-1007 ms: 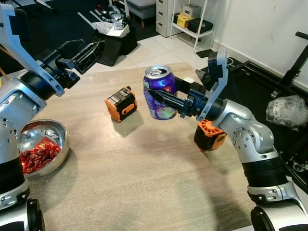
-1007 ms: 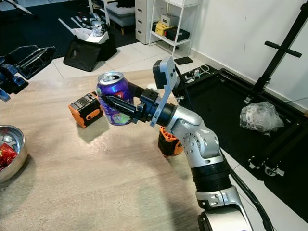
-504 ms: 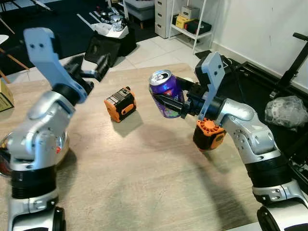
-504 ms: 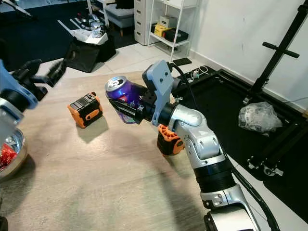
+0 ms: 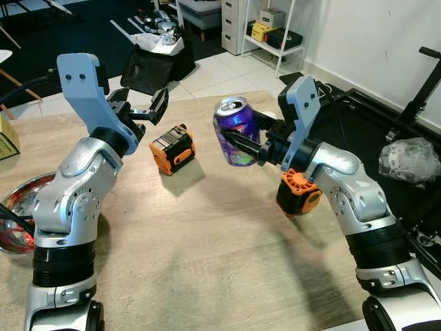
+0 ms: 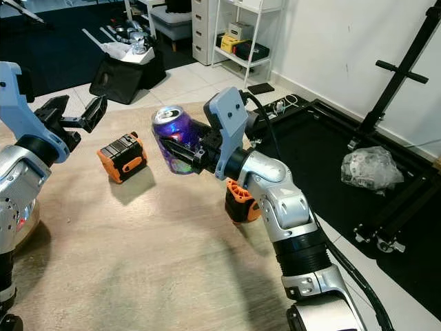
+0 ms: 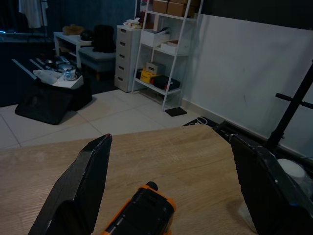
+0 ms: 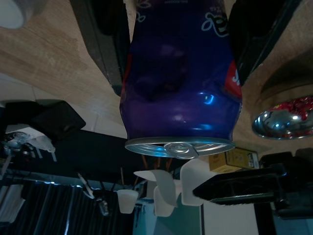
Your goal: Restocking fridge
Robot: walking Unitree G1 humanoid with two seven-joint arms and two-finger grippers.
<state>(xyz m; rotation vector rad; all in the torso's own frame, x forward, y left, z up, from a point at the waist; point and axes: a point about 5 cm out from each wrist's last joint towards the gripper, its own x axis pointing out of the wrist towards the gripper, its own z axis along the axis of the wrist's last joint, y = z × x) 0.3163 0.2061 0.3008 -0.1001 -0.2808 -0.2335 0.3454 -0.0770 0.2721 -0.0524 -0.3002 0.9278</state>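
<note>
A home room pressed into workshop use was shown: a wooden table [image 5: 207, 262] was set on pale floor tiles [image 5: 220, 69], a white shelf unit [image 6: 251, 31] was stacked with boxes, white drawers [image 7: 123, 58] were placed nearby, and black equipment stands [image 6: 396, 103] were propped against the wall.

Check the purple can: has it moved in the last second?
Yes. The right gripper is holding the purple can off the table and has tilted it, slightly away from the orange battery.

we hold our right gripper [image 5: 242, 143] out over the table, elbow bent, fingers clamped on a can [image 5: 234, 130] lifted clear. our left gripper [image 5: 145, 107] is raised on a bent arm, fingers spread wide.
</note>
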